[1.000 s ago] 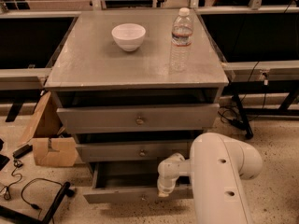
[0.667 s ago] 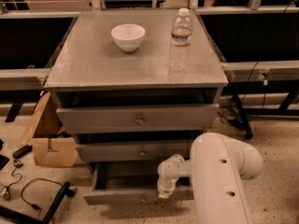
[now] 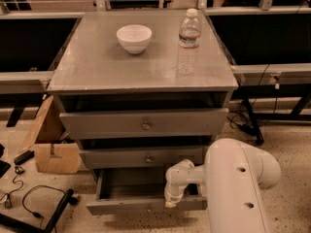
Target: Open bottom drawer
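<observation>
Bottom drawer (image 3: pixel 127 206) stands pulled out; hand (image 3: pixel 170 203) at its front panel, grip unclear.

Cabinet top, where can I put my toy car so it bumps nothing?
The cabinet top is bare along its front edge, nearer than the white bowl and water bottle, and left of the bowl. Between bowl and bottle is tighter. The open bottom drawer looks bare on its left; the end effector crowds its front right.

Speckled floor (image 3: pixel 291 135) surrounds the grey bench (image 3: pixel 97 67). A cardboard box (image 3: pixel 51 152) sits off its front left corner, with dark desks (image 3: pixel 29 42) behind. The gripper (image 3: pixel 171 201) hangs below its front edge.
</observation>
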`<state>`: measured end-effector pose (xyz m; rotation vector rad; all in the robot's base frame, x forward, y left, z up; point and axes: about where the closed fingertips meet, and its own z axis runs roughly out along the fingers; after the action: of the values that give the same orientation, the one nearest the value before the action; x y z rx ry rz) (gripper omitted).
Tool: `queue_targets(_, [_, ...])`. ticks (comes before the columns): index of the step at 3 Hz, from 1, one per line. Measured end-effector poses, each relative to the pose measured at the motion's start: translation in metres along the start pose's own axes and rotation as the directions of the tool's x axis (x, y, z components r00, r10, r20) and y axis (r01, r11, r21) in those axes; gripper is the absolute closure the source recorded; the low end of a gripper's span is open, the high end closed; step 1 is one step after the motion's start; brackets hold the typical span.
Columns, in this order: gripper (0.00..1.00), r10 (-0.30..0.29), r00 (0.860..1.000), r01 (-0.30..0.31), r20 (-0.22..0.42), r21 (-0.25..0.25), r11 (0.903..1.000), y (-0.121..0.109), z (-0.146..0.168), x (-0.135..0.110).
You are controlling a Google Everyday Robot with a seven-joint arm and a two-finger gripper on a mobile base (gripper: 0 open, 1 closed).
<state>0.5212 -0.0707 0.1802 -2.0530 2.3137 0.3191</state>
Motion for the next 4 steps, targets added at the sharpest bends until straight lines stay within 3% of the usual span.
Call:
queue_targets(2, [1.00,0.031,0.999,-0.030,0.020,-0.031,0.9991,0.010,-0.006,-0.003])
queue_targets(4, [1.00,0.044,0.998,-0.041,0.037,-0.094,0.9947,0.037,-0.004,0.000])
